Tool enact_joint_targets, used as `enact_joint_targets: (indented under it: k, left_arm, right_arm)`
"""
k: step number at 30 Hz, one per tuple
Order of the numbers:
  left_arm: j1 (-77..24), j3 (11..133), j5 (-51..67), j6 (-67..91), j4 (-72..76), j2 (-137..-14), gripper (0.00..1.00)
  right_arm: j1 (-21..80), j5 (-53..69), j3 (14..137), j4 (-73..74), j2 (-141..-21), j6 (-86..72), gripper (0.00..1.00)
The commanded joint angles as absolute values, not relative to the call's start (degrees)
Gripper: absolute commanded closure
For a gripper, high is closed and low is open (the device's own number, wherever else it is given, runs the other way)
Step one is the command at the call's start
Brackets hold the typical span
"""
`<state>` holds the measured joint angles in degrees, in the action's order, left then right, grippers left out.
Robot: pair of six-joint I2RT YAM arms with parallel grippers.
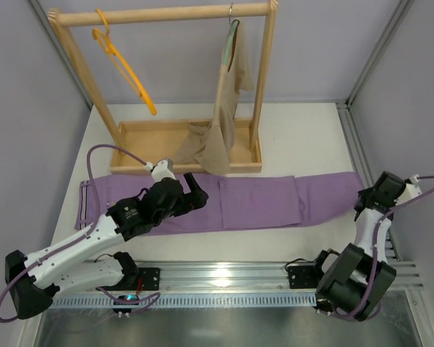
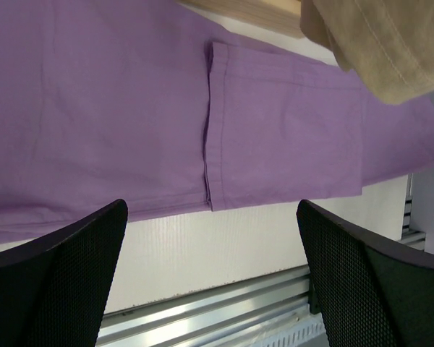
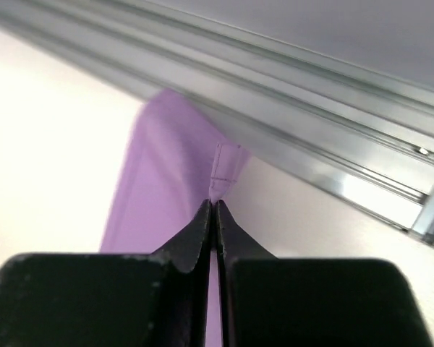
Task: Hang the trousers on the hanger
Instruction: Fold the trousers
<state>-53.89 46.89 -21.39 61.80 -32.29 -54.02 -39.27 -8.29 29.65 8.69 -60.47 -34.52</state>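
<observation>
The right end effector (image 3: 215, 206) fills the bottom of its wrist view. Its two dark fingers are pressed flat together, and a small tab of lilac cloth stands up just past their tips, so it is closed on the edge of the trousers (image 1: 260, 206). The overhead view places this pinch at the garment's far right end, near the metal side rail. The trousers lie flat across the white bench (image 1: 304, 130), just in front of the wooden rack (image 1: 166, 13). The striped waistband is at the left and the leg ends at the right, with a folded section lying over the middle. The left end effector (image 2: 211, 210) hangs above the left half of the cloth with its fingers spread wide, gripping nothing. The fold's edge shows between them in its wrist view. The hanger (image 1: 126, 69) hangs by its hook from the left of the rack's top bar, well apart from the trousers and both end effectors. A beige garment (image 1: 220, 137) hangs at the right of the rack and drapes into its tray.
</observation>
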Motion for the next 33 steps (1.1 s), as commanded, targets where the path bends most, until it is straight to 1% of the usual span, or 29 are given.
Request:
enact_joint_targets:
  k: [1,2,4,5,7,8,11,12,14,15,18,19,20,21,23,25,26,27,28,30,31,33]
  left_arm:
    - [-50.1,45.9,-21.4,59.2,-31.5,-52.8,0.0]
    - [-49.1,45.4,-20.3,59.0,-30.9,-52.7,0.0]
    - [-45.5,43.9,-16.9,58.5,-29.3,-53.1,0.0]
    - [-44.5,43.3,-15.7,58.3,-28.7,-53.1,0.0]
    - [-42.4,42.2,-13.9,58.2,-27.4,-53.2,0.0]
    - [-41.9,41.9,-12.9,58.4,-27.2,-53.0,0.0]
    - [-41.7,40.5,-12.9,58.7,-26.0,-52.1,0.0]
    - [-41.7,40.2,-12.7,58.8,-25.7,-52.1,0.0]
    - [-41.5,39.6,-12.1,58.9,-25.6,-52.0,0.0]
    - [-41.5,39.4,-12.0,58.8,-25.6,-52.0,0.0]
    - [-41.5,39.0,-11.6,58.4,-26.2,-51.5,0.0]
    - [-41.5,38.8,-11.9,58.3,-26.4,-51.2,0.0]
    - [-41.5,38.6,-12.0,58.2,-26.8,-50.5,0.0]
    - [-41.5,38.4,-12.7,58.0,-27.1,-50.3,0.0]
    - [-41.5,38.1,-13.4,57.7,-27.7,-49.3,0.0]
    - [-41.5,37.6,-13.6,57.7,-28.1,-48.7,0.0]
    - [-41.6,37.4,-13.6,57.7,-28.2,-48.5,0.0]
    - [-41.6,37.1,-13.6,57.8,-28.2,-48.1,0.0]
    - [-41.5,36.9,-13.5,57.8,-28.2,-47.9,0.0]
    - [-41.4,36.8,-13.4,57.9,-28.2,-47.6,0.0]
    - [-41.5,36.7,-13.4,57.9,-28.2,-47.5,0.0]
    - [-41.4,37.3,-13.3,57.7,-28.6,-47.4,0.0]
  right_arm:
    - [-28.8,-14.8,34.4,16.0,-51.9,-30.1,0.96]
    - [-21.1,-15.6,34.5,17.4,-50.5,-28.6,0.96]
    - [-12.3,-18.5,34.0,19.5,-46.7,-29.7,0.96]
    - [-4.6,-16.8,32.4,18.4,-45.9,-30.2,0.96]
    - [3.2,-17.1,30.8,17.7,-45.0,-31.9,0.96]
    - [11.3,-18.3,29.5,17.8,-45.4,-33.1,0.96]
    - [24.4,-21.2,26.7,16.9,-47.4,-38.2,0.96]
    - [33.6,-24.3,26.4,16.5,-48.2,-40.6,0.96]
    - [40.0,-26.2,26.5,16.2,-50.2,-41.8,0.96]
    - [45.5,-27.0,26.6,16.1,-52.3,-43.1,0.96]
    - [50.3,-24.3,26.8,14.1,-56.1,-43.3,0.96]
    - [53.4,-25.8,27.2,14.9,-56.5,-45.9,0.96]
    - [54.7,-26.1,27.2,15.3,-56.8,-46.1,0.94]
    - [55.4,-26.3,27.2,15.2,-56.9,-46.1,0.89]
    - [56.1,-25.8,27.5,15.0,-56.1,-45.9,0.72]
    - [56.2,-25.3,28.1,14.8,-54.2,-44.3,0.64]
    - [56.2,-25.4,29.1,14.5,-53.9,-41.3,0.56]
    - [56.1,-25.9,29.9,14.5,-53.9,-40.0,0.53]
    - [56.1,-29.8,32.4,17.2,-55.2,-39.1,0.48]
    - [55.5,-32.1,35.1,19.9,-58.0,-36.8,0.48]
    - [55.4,-33.0,37.1,20.9,-61.2,-36.0,0.46]
    - [55.1,-32.4,38.4,20.1,-64.2,-34.4,0.46]
